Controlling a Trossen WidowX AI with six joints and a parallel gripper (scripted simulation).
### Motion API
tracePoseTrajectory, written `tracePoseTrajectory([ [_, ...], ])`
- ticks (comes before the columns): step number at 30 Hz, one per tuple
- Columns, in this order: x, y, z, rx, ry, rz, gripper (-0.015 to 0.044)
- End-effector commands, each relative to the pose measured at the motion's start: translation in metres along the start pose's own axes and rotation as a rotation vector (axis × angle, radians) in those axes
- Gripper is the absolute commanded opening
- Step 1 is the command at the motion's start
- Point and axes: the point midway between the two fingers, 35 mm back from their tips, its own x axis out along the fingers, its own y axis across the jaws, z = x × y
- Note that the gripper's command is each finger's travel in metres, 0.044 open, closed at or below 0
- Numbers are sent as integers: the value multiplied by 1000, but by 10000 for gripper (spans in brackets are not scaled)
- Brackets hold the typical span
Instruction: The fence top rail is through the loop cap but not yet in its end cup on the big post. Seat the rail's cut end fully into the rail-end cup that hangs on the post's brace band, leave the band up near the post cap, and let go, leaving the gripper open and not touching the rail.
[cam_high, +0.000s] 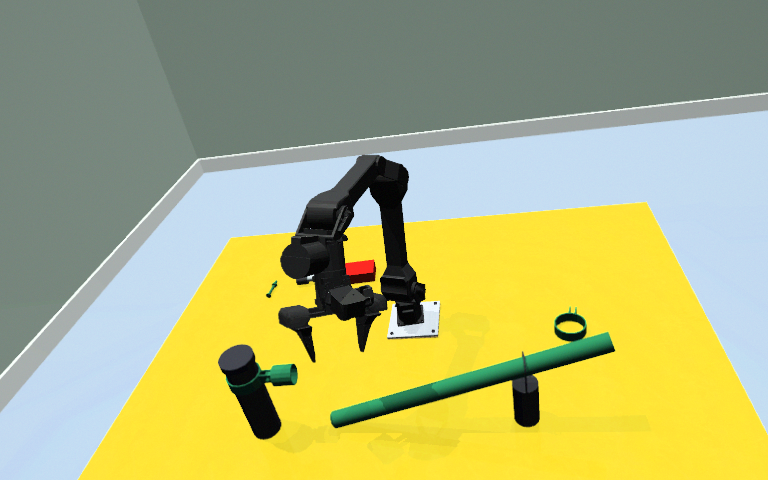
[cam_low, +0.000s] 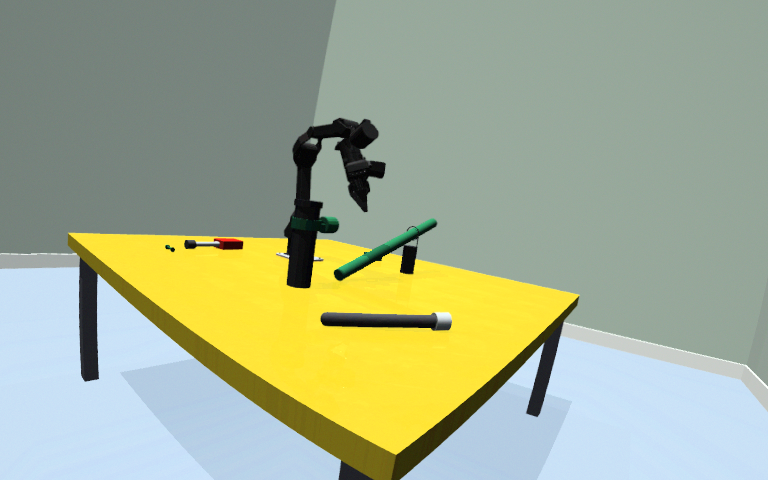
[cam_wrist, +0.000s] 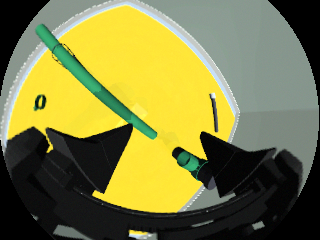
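Observation:
The green rail (cam_high: 481, 380) (cam_low: 385, 249) (cam_wrist: 92, 85) slants through the loop cap (cam_high: 524, 373) on the short post, its cut end low, apart from the cup and below it. The green rail-end cup (cam_high: 283, 374) (cam_low: 329, 224) (cam_wrist: 187, 160) is empty and its mouth faces the rail's side. It hangs on the brace band (cam_high: 243, 386) (cam_low: 304, 224), which sits just under the cap of the big black post (cam_high: 260, 413) (cam_low: 300, 266). My gripper (cam_high: 338, 356) (cam_low: 365, 210) (cam_wrist: 168, 131) is wide open and empty, above the rail and clear of rail and cup.
A green ring band (cam_high: 570, 335) (cam_wrist: 38, 102) lies beyond the rail's high end. A red-handled tool (cam_high: 360, 271) (cam_low: 228, 243) and a small green bolt (cam_high: 272, 288) lie behind the big post. A dark bar with a white end (cam_low: 376, 320) (cam_wrist: 215, 112) lies in front of the posts in the exterior view.

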Motion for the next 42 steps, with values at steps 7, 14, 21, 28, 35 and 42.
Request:
tracePoseTrajectory([
  [7, -46, 36, 30, 731, -3, -37, 440],
  [14, -46, 36, 30, 731, -3, -37, 440],
  [21, -46, 36, 30, 731, -3, -37, 440],
  [28, -18, 46, 30, 298, 111, 47, 440],
  [35, 23, 65, 27, -393, 215, 258, 440],
  [42, 52, 83, 22, -922, 213, 475, 440],
])
